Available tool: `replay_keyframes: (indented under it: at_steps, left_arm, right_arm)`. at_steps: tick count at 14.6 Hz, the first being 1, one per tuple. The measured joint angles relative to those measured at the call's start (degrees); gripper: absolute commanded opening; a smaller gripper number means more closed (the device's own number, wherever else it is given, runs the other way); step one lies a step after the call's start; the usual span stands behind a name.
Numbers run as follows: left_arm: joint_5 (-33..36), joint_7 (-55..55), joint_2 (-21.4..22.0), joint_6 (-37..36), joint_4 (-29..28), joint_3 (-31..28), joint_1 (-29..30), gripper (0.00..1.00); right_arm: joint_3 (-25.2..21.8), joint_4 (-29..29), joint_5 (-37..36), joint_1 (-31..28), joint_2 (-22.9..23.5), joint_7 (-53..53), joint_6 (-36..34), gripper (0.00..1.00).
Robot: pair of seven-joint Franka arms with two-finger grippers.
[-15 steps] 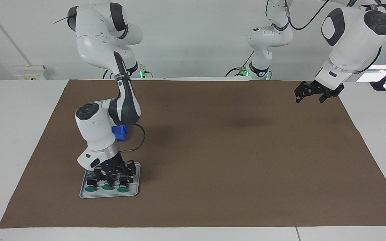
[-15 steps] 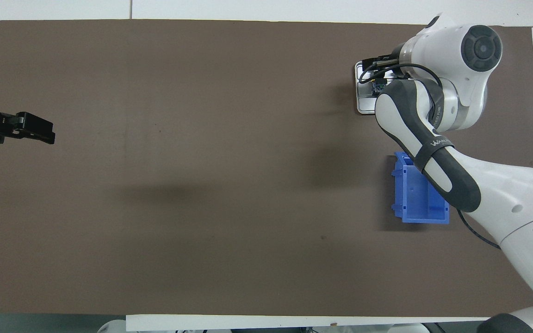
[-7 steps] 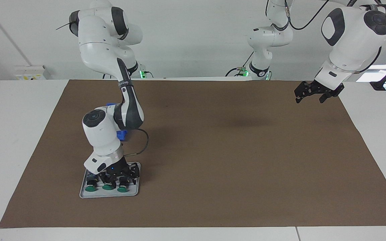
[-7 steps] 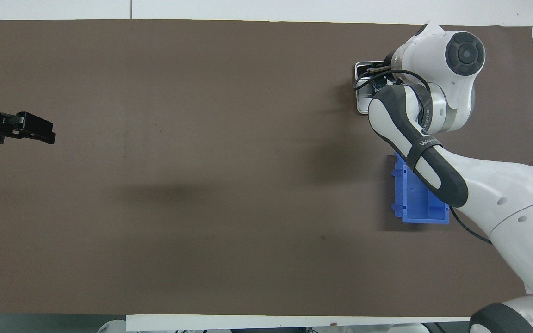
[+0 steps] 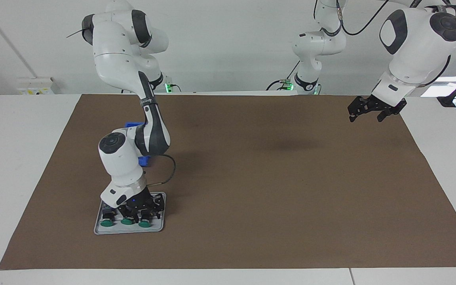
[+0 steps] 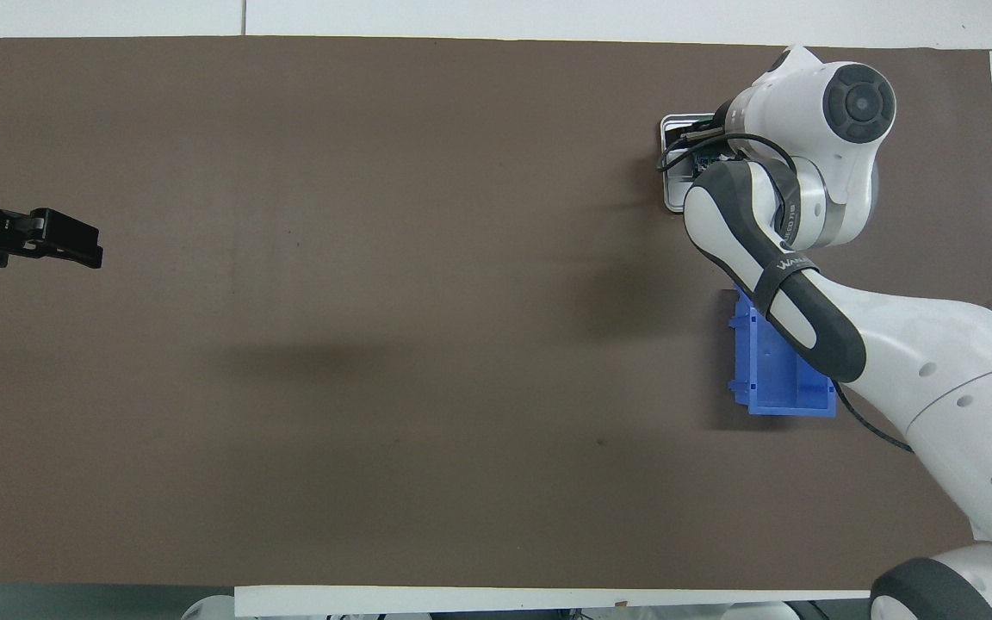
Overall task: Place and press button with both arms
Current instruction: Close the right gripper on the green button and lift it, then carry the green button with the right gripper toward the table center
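The right claw [image 5: 136, 213] was down in the small grey tray [image 5: 103, 229], which lay on the brown mat [image 5: 275, 190] at the right arm's end of the surface, far from the robots. Three buttons with green caps stood in this tray in one row: the first button [image 5: 106, 222], the middle button [image 5: 127, 221] and the third button [image 5: 145, 223]. The black fingers of the right claw reached down around the end button on the right in the facing view, but I could not tell if they already pressed on its body or only stood beside it, so the state of this claw stayed unclear. In the overhead view the wrist of the right arm [image 6: 806, 172] covered almost the whole tray, and only the left side of the tray with its two corners was seen there. A blue plastic bin [image 6: 776, 379] sat on the mat nearer to the robots than the tray, partly under the forearm of the right arm. The left claw [image 5: 364, 111] hung in the air over the edge of the mat at the left arm's end of the surface, released and with nothing between its fingers, and the left arm [image 5: 414, 43] waited there, well apart from the tray and the buttons.
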State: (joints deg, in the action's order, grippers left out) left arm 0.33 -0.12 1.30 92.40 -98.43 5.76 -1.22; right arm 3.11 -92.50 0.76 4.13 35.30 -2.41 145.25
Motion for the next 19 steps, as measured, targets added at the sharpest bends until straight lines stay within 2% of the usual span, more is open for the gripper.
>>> replay_keyframes:
  at_steps: [8,14,19]
  left_arm:
    - [0.0,0.0,0.0,0.0,0.0,0.0,0.0,1.00]
    - [0.0,0.0,0.0,0.0,0.0,0.0,0.0,1.00]
    - [0.0,0.0,0.0,0.0,0.0,0.0,0.0,1.00]
  right_arm:
    - [-0.2,0.0,-0.1,-0.5,0.0,0.0,0.0,0.53]
    - [-0.2,-0.3,-0.1,-0.5,0.2,0.0,0.4,0.50]
    - [-0.2,-0.4,-0.1,-0.5,0.6,-0.1,1.4,0.30]
